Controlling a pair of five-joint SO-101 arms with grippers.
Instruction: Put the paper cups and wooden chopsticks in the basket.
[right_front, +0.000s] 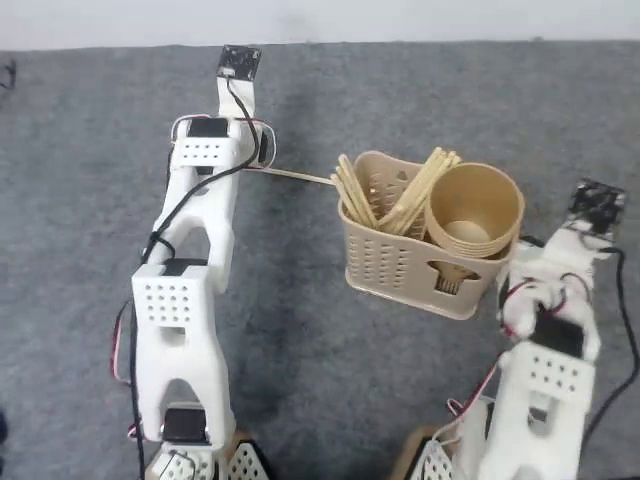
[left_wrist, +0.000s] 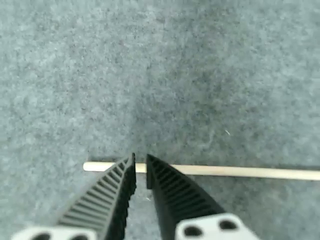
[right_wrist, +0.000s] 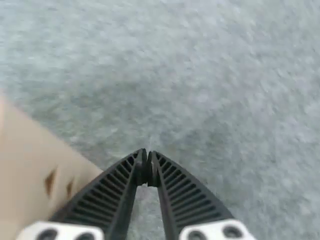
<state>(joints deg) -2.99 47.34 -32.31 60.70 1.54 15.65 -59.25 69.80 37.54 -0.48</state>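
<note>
Lying loose: one wooden chopstick was flat on the grey carpet. In the high view it ran from under the left arm's wrist toward the basket, its far end just short of the rim.
Left gripper: jaws stood a narrow gap apart, tips poised over the loose chopstick near one of its ends. The stick ran crosswise under both tips and was not pinched between them. Whether the tips touched it could not be told.
Right gripper: jaws were closed tip to tip with nothing between them, pointing down at the carpet just beside the basket wall.
Basket: beige, slotted, upright on the carpet between the two arms.
Basket contents: stacked paper cups stood at the end nearer the right arm. A bundle of chopsticks leaned beside them.
</note>
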